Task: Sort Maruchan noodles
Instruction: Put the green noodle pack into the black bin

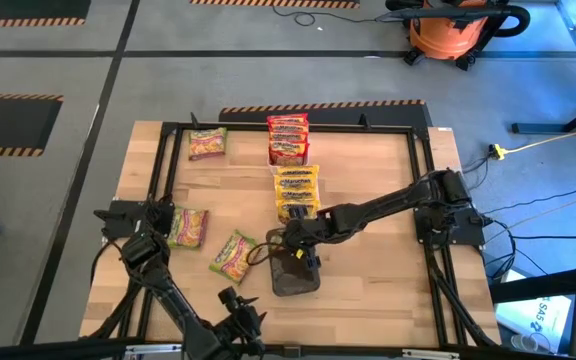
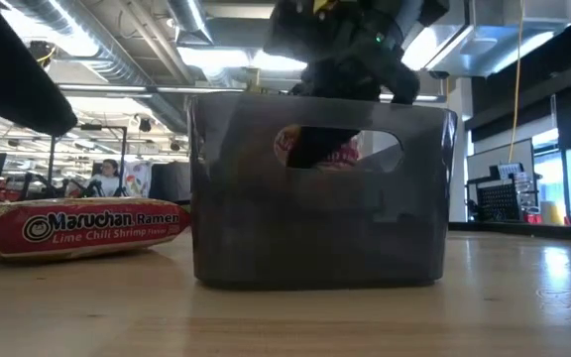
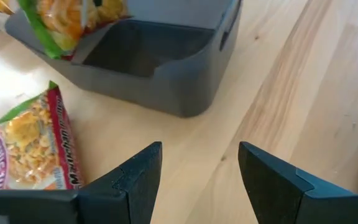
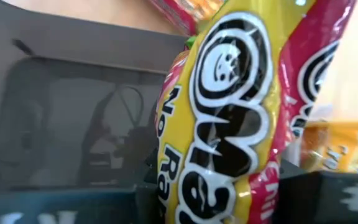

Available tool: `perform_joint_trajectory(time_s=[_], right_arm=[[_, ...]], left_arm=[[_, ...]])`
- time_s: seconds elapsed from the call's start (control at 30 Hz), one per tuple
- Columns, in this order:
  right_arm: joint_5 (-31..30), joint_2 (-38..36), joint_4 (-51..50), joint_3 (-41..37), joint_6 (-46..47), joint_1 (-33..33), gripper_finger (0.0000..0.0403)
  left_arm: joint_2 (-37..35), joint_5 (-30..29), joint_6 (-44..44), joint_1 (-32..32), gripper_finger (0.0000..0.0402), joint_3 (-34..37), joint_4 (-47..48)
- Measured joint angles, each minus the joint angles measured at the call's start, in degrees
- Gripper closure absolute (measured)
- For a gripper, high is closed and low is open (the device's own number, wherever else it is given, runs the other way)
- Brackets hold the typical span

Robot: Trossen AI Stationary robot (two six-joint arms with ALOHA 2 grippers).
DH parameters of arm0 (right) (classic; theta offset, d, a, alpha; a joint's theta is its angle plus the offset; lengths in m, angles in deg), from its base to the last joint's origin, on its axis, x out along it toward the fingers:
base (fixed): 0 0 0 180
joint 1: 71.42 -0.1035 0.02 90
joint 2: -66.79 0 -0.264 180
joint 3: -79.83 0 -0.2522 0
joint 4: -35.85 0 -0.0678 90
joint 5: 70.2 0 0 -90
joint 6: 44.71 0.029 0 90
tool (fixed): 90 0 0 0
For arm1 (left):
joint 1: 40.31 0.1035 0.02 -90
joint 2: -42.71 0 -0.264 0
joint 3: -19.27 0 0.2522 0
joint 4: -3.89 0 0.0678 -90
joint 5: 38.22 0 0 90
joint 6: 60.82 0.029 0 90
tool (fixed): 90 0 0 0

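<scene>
Two arms share your wooden table (image 1: 368,290); the right gripper (image 1: 303,250) is the one at work, hanging over the dark bin (image 1: 295,275) near the front middle; its fingers pinch a green-and-pink noodle packet (image 4: 241,112), which fills the right wrist view and, in the low view, shows through the bin's handle hole, so it looks partly inside already. To do this step well, you should keep the packet over the middle of the bin, go low enough that it clears the rim, then let go; a crinkly packet can catch on a wall, so lift straight up after. The left gripper (image 3: 197,180) waits low at the front left with its fingers spread and nothing between them; you can leave it there. Other noodles lie on the table: a red-orange stack (image 1: 288,138) at the back middle; a yellow stack (image 1: 296,190) just in front of it; three more green-and-pink packets, one at the back left (image 1: 208,143), one at the left (image 1: 188,227), and one just beside the bin (image 1: 233,254).
</scene>
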State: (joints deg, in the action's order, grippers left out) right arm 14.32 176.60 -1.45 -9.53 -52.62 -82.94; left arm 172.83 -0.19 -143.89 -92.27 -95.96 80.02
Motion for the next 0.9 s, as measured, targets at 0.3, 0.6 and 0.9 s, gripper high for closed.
perform_joint_trajectory(time_s=[0.3,0.6,0.9], right_arm=[[-2.0,0.0,-4.5,0.0,5.0,0.0,0.0212],[-2.1,0.0,-5.5,0.0,9.5,-0.1,0.0123],[-2.7,-0.9,-10.2,3.9,11.4,-0.1,0.0121]], left_arm=[[0.0,2.1,1.1,0.2,0.0195,0.0,-2.4],[0.0,2.2,1.1,0.2,0.0195,0.0,-6.0],[0.0,2.2,1.1,0.4,0.0195,0.0,-6.8]])
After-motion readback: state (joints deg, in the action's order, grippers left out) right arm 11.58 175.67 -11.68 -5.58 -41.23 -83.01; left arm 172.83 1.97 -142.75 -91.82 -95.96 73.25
